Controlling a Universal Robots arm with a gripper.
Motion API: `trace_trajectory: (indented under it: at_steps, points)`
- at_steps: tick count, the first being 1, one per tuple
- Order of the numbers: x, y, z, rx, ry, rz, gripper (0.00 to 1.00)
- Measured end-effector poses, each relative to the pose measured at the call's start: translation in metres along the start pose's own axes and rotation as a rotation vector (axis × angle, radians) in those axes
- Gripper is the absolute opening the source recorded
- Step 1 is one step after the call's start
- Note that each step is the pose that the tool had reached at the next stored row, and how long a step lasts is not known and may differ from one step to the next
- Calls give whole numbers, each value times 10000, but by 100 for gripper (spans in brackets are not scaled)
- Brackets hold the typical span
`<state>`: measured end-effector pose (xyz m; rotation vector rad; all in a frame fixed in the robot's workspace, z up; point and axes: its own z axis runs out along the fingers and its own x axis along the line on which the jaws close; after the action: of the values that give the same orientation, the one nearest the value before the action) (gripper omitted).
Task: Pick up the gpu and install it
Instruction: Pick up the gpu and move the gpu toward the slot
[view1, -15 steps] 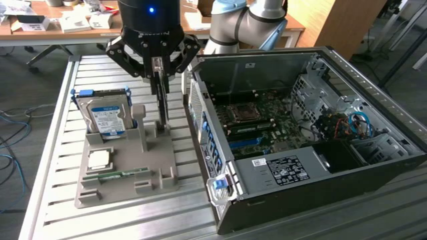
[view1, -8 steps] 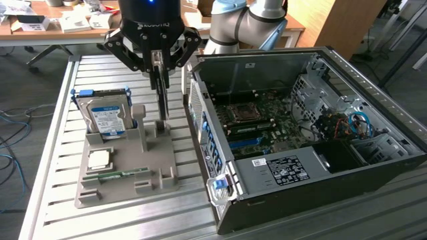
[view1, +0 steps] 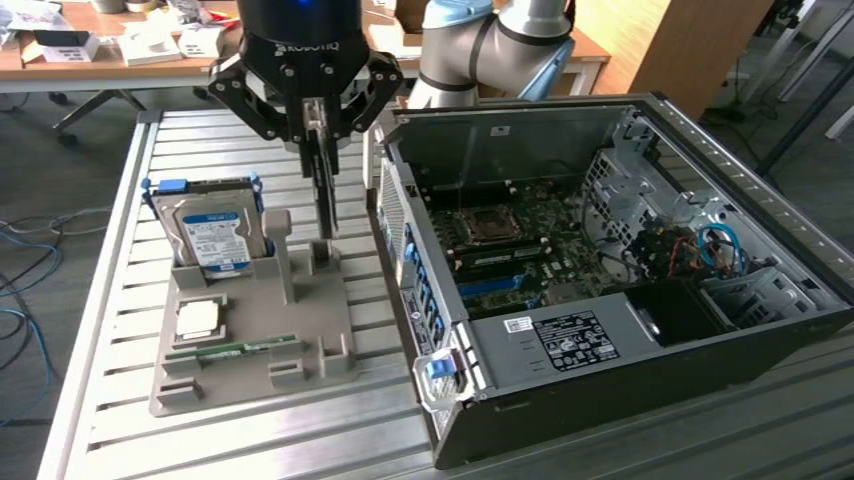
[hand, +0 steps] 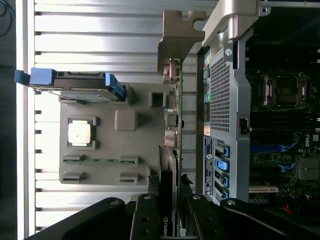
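Pincer: the gripper (view1: 316, 125) is clamped narrowly on the graphics card (view1: 324, 205), pinching its thin board from both sides.
Card position: upright and edge-on over the holder (view1: 254, 375) edge nearest the computer case (view1: 561, 350). Its lower end is well clear above the holder's slot.
Snag risk: a sideways move while the card is this high should not catch the slot or drag the holder across the table (view1: 120, 230).
Collision risk: the case wall is just beside the card, so the metal bracket (hand: 177, 35) could strike it.
Slip risk: a pinch on a flat board may let the card tilt.
Neighbour: the hard drive (view1: 211, 235) stands on the holder's side away from the case.
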<state>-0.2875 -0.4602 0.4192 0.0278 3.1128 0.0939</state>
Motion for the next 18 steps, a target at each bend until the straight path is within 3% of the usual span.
trace_trajectory:
  at_steps: [8, 18]
  points:
    - [-148, 3, 6, -1, -2, 4, 26]
    - [-503, 9, 16, -17, -2, 2, 26]
